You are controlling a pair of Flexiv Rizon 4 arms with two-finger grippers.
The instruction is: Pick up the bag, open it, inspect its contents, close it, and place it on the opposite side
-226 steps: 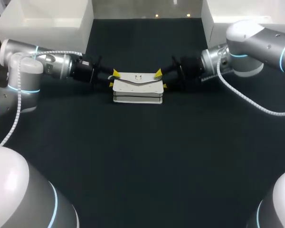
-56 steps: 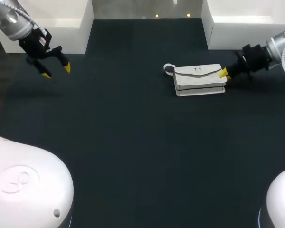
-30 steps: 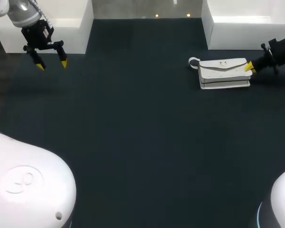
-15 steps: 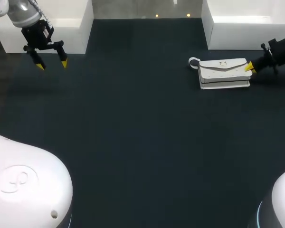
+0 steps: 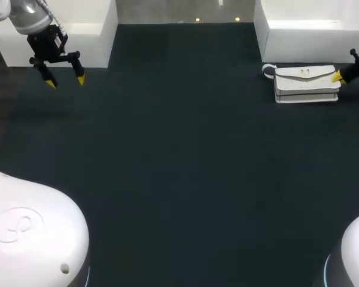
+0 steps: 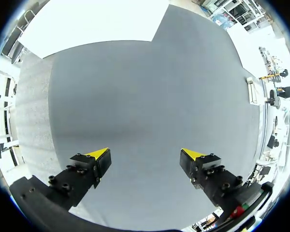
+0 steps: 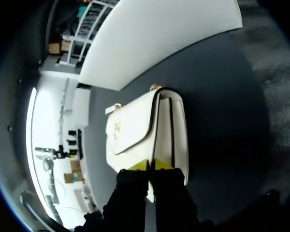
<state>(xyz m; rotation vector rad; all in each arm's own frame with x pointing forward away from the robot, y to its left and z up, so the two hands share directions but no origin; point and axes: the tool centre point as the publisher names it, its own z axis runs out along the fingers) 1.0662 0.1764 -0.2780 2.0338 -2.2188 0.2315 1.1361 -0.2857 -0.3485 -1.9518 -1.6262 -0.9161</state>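
White leather flap bag, closed, at the far right of the dark matte desk, just before a big white box. Right hand pinches its end, fingers nearly together. Left hand hangs wide open and empty by the second white box.

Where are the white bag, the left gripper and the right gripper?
white bag (image 5: 306, 81): head view, on its front flap.
left gripper (image 6: 145, 155): left wrist view, midway between its open fingers.
right gripper (image 7: 151, 166): right wrist view, midway between its fingers, at the bag's end.
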